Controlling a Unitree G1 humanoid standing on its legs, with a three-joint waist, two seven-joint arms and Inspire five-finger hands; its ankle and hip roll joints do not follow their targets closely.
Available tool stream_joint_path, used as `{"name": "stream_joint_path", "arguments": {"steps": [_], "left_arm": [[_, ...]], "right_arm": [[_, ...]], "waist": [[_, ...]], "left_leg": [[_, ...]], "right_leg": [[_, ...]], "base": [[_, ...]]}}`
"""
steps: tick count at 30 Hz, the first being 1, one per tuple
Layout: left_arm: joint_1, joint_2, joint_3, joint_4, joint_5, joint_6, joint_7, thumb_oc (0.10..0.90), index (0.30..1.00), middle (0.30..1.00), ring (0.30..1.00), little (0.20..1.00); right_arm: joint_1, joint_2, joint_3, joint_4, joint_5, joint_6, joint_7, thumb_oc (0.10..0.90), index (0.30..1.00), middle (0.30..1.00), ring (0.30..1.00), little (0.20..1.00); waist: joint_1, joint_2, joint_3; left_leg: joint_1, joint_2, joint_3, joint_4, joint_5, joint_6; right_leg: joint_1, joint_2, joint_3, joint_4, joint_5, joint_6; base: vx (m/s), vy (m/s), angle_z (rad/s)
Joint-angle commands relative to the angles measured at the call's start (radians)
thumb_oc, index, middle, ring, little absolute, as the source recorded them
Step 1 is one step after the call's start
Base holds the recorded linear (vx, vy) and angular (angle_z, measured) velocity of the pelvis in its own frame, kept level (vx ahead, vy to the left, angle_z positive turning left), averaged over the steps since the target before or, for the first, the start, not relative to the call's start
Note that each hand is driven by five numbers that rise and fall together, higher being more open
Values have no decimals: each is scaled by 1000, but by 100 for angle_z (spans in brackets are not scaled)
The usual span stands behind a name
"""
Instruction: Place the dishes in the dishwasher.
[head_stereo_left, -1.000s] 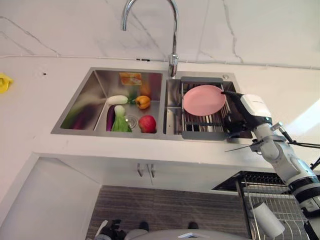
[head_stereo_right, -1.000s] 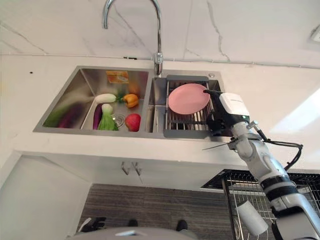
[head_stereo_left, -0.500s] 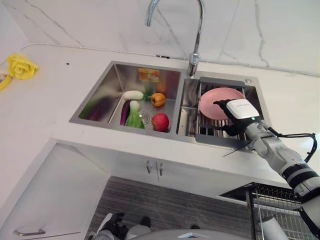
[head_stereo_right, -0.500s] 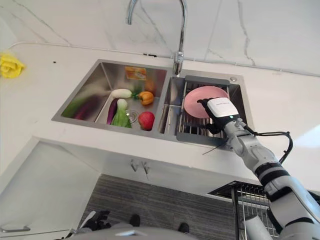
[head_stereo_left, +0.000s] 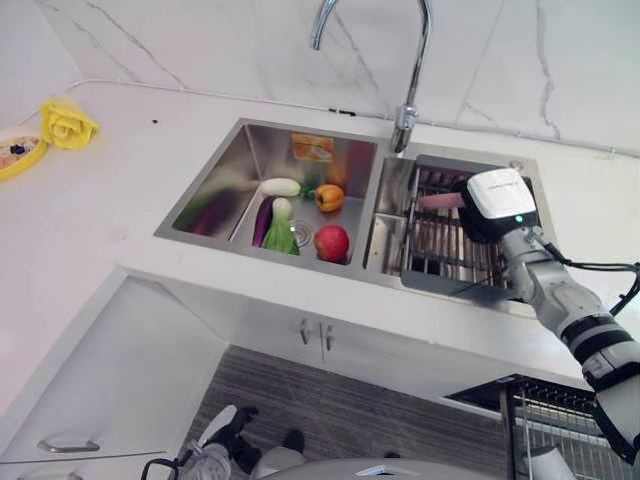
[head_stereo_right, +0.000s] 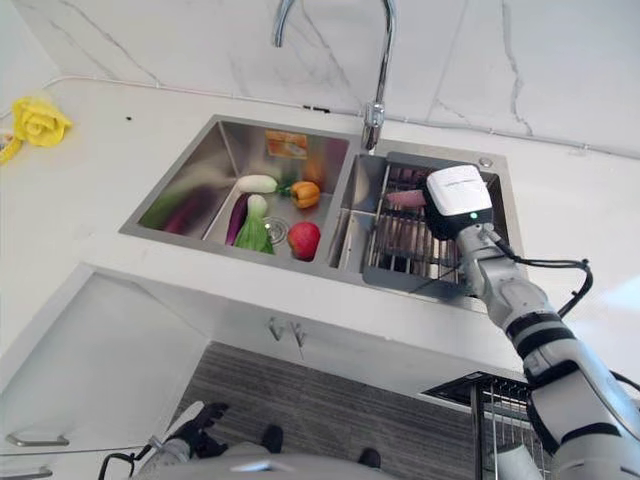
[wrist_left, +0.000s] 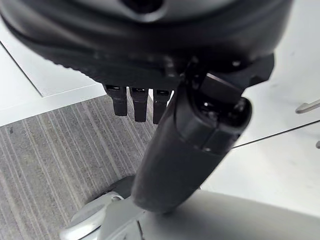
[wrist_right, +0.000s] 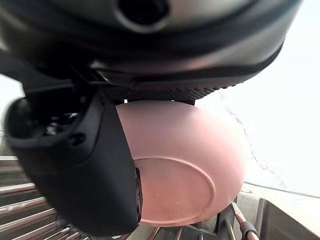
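A pink plate (wrist_right: 190, 160) stands in the metal drying rack (head_stereo_left: 440, 250) in the sink's right basin. In the left eye view only a pink sliver of the plate (head_stereo_left: 440, 201) shows, beside my right hand (head_stereo_left: 495, 205). That hand's thumb (wrist_right: 75, 165) lies across the plate's underside and the hand is closing on the plate's rim. My left hand (wrist_left: 190, 130) hangs low over the grey floor, fingers relaxed and holding nothing; it also appears as my left hand (head_stereo_right: 190, 425) at the picture's bottom. A corner of the dishwasher's wire basket (head_stereo_left: 560, 420) is at the lower right.
The left basin (head_stereo_left: 220, 180) holds a white radish (head_stereo_left: 281, 186), an aubergine, greens, an orange pepper (head_stereo_left: 329, 197) and a red fruit (head_stereo_left: 331, 243). A tall faucet (head_stereo_left: 408, 110) rises behind the sink. A yellow object (head_stereo_left: 68, 124) lies on the counter at far left.
The camera has shifted left. The pink plate, seen face-on a second ago, is now edge-on and mostly hidden by my right hand, which has closed in over it.
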Motion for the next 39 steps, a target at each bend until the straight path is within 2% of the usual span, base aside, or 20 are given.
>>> {"name": "stream_joint_path", "arguments": {"steps": [1,8,17,24,31,39], "left_arm": [[-52,34,-64,-8,39,-50,23,800,900,900,900,900],[-45,41,-66,-22,51,-51,29,800,900,900,900,900],[-38,35,-30,-23,52,-39,44,800,900,900,900,900],[-36,28,-9,-17,50,-32,48,800,900,900,900,900],[-37,18,10,2,49,-19,46,800,900,900,900,900],[-43,14,17,-10,49,-17,32,800,900,900,900,900]], "right_arm": [[-128,-38,31,19,-31,33,-65,400,300,300,300,300],[-132,-45,21,-16,-34,39,-72,400,300,300,300,300],[-96,-85,-83,-177,-52,73,-97,400,300,300,300,300],[-32,-98,-159,-273,-70,76,-119,400,300,300,300,300],[-2,-141,-215,-454,-97,60,-120,400,300,300,300,300],[27,-238,-273,-611,-152,62,-121,400,300,300,300,300]], "waist": [[14,-44,-19],[8,-42,-20],[-22,-39,-24],[-36,-39,-26],[-67,-45,-34],[-104,-54,-43]], "left_leg": [[7,29,31,3,-28,-20],[10,28,35,3,-31,-19],[26,29,51,3,-44,-15],[37,30,65,3,-51,-11],[56,28,101,3,-64,-3],[72,23,136,3,-76,8]], "right_leg": [[51,-31,23,17,-71,33],[51,-31,31,17,-70,34],[53,-33,46,17,-67,33],[53,-34,59,17,-63,34],[47,-38,93,17,-52,38],[31,-45,133,17,-32,47]], "base": [[0,0,0],[0,0,0],[-1,2,0],[-16,15,-4],[-29,39,-16],[-25,51,-16]]}}
